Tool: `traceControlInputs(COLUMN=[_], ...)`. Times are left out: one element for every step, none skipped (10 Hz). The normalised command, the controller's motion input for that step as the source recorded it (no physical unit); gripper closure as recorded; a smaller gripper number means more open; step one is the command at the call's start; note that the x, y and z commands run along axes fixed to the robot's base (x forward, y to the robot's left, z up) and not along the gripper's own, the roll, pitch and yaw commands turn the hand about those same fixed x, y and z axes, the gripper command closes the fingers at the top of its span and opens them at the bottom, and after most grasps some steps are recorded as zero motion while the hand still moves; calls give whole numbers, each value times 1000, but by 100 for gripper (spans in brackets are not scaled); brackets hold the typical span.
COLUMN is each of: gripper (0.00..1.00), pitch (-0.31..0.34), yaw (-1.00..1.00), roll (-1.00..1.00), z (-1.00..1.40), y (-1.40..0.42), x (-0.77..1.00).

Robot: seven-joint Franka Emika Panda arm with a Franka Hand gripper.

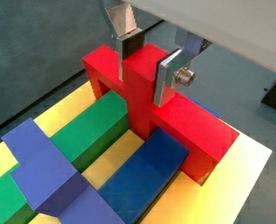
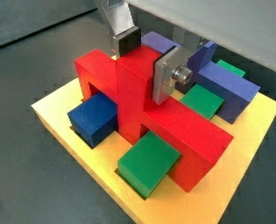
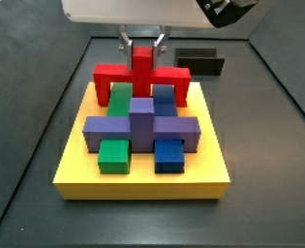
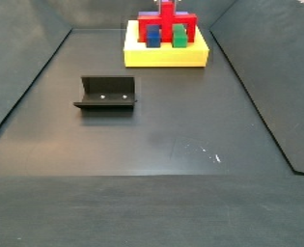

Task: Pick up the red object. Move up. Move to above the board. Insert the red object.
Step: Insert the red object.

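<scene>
**Red object standing on the board, tool pinching its post**

The tool is above the far part of the board and its two silver fingers are pressed against both sides of the upright post of the red object. In both wrist views the dark pads lie flat on the red post, so the tool is pinching the red object and nothing else is between the fingers.

The red object stands on the yellow board with its wide bar across and its two short legs down. In a side view it is at the back edge of the board, behind the purple piece. A green block and a blue block lie under the red bar, one at each side of the post. It seems seated low among the blocks, but I cannot tell if it is pushed in fully.

In front of the purple piece the ends of the same green and blue blocks stick out.

In a side view the board is at the far end of the floor, and the fixture stands well apart from it. A small black box is on the floor behind the board.
</scene>
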Motion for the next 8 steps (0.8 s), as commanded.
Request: traceControlInputs(gripper=[100, 100, 100, 100, 100, 100, 100, 100], pitch=[0, 0, 0, 0, 0, 0, -26, -13], yaw=[0, 0, 0, 11, 0, 0, 0, 0], roll=[116, 131, 160, 183, 166, 161, 104, 144], z=[-260, -323, -274, -211, -246, -231, -369, -577], y=[0, 0, 0, -11, 0, 0, 0, 0], x=[246, 317, 363, 366, 234, 140, 0, -57])
